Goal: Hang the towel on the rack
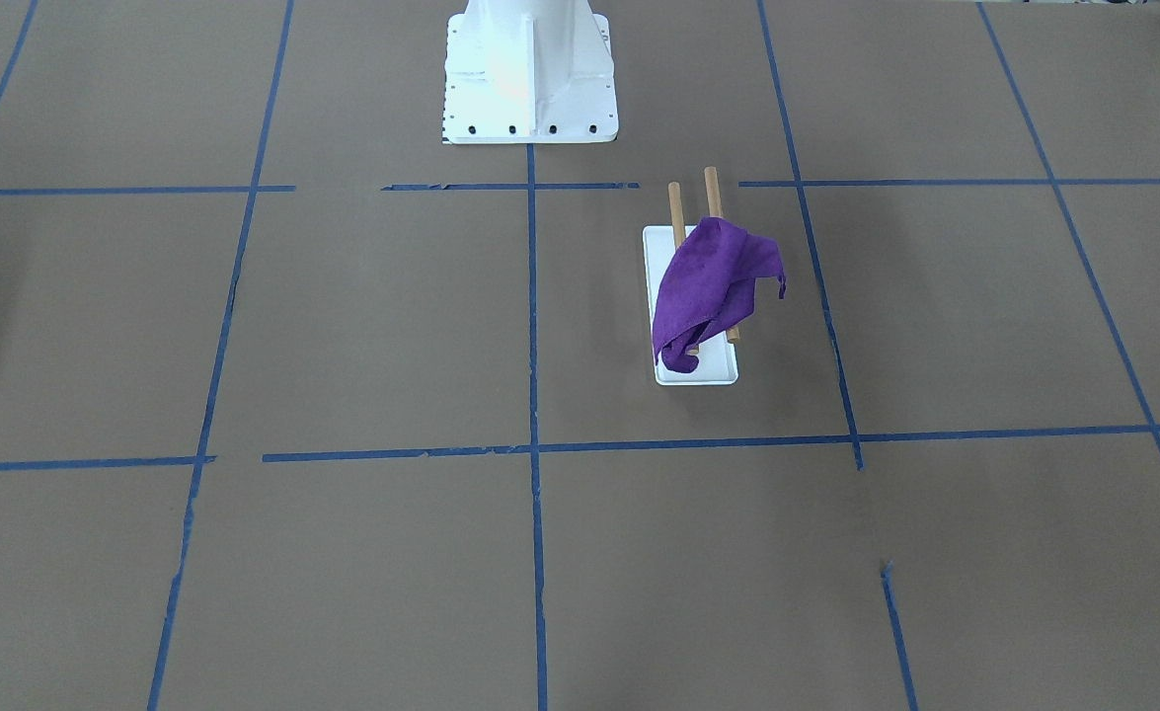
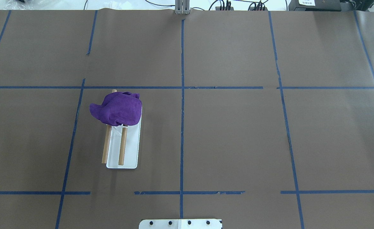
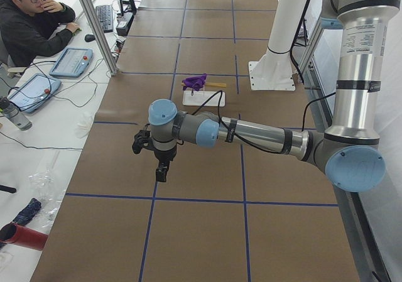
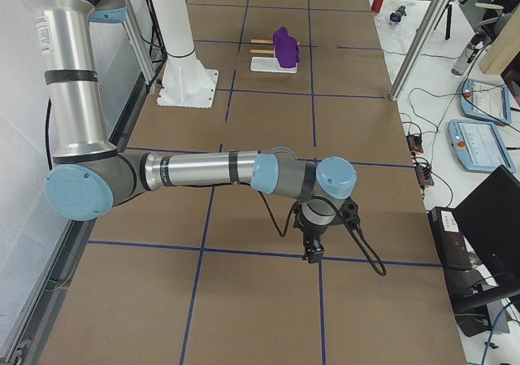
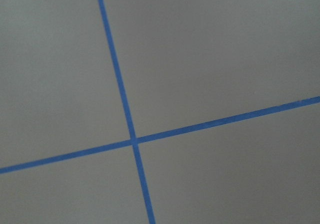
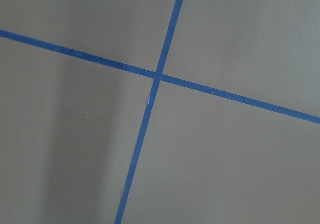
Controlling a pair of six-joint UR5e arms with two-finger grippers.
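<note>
While a crumpled purple cloth towel [image 2: 118, 111] drapes the two-dowel light-brown wooden rack [image 2: 122, 146] at centre-left, how far the left pincer [image 3: 161, 174] and right pincer [image 4: 313, 253] stand apart cannot be told.

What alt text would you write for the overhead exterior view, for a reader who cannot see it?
A crumpled purple towel is draped over the far end of a rack of two parallel wooden dowels on a white base, left of centre on a brown table marked with blue tape lines. No robot arm is in view.
</note>
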